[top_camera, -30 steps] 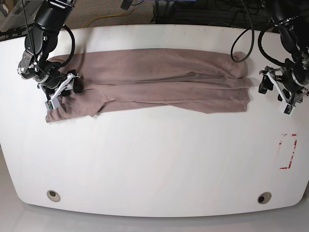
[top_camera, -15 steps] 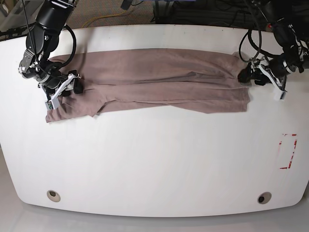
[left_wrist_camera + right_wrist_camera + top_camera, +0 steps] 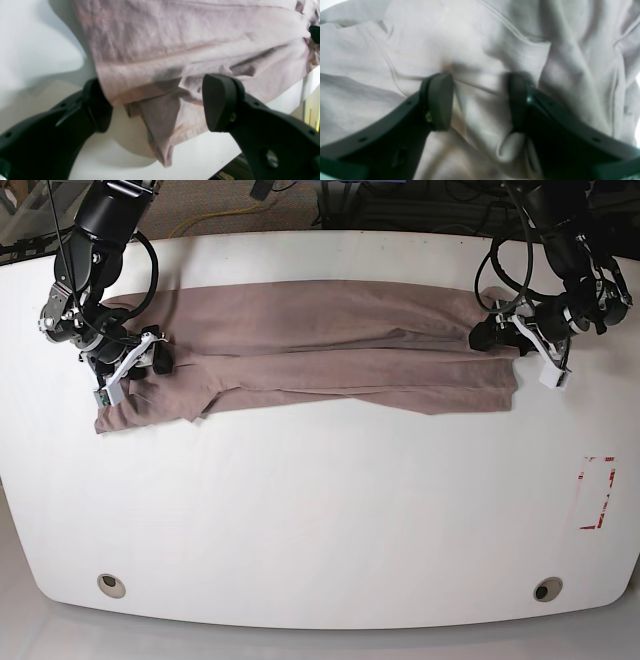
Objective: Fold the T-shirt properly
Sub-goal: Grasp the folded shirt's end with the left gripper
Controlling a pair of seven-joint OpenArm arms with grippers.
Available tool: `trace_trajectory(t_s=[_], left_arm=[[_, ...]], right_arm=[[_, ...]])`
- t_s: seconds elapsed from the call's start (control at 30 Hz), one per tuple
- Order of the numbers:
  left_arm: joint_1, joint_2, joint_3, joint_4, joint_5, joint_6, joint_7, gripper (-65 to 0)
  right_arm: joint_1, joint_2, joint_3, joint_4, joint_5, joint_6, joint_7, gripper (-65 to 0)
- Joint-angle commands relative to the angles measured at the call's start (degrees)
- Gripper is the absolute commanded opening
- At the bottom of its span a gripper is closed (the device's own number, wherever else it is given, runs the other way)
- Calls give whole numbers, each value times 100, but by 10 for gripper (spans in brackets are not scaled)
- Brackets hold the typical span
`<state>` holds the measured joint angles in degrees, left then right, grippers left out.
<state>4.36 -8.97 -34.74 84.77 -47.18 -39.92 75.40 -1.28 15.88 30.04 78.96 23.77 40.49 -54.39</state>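
Note:
The mauve-brown T-shirt (image 3: 330,345) lies folded lengthwise into a long band across the far half of the white table (image 3: 320,510). My left gripper (image 3: 492,335) is at the shirt's right end. In the left wrist view it (image 3: 157,105) is open, its fingers astride a hanging corner of the shirt (image 3: 175,50). My right gripper (image 3: 150,363) hovers over the shirt's left end by a sleeve. In the right wrist view it (image 3: 480,102) is open, both fingers above the cloth (image 3: 470,37) with a fold between them.
A red-marked rectangle (image 3: 597,492) is on the table at the right. Two round holes (image 3: 111,584) (image 3: 546,588) sit near the front edge. Cables (image 3: 400,200) lie beyond the far edge.
My left gripper has moved leftward from beside the table's right edge onto the shirt's right end. The right gripper and the shirt have stayed where they were.

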Motion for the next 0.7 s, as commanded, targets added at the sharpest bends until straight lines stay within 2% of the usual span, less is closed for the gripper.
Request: trace_trajectory(t_s=[0.0, 0.33, 0.67], left_arm=[[-71, -83, -12, 81, 19, -8, -89, -140], [140, -136, -196, 776, 80, -8, -63, -142], [122, -303, -284, 107, 54, -8, -89, -142]], right_arm=[[-17, 34, -2, -6, -184, -49, -280, -306], [-17, 34, -2, -6, -184, -49, -280, -308], [-17, 25, -2, -6, -184, -49, -280, -308]])
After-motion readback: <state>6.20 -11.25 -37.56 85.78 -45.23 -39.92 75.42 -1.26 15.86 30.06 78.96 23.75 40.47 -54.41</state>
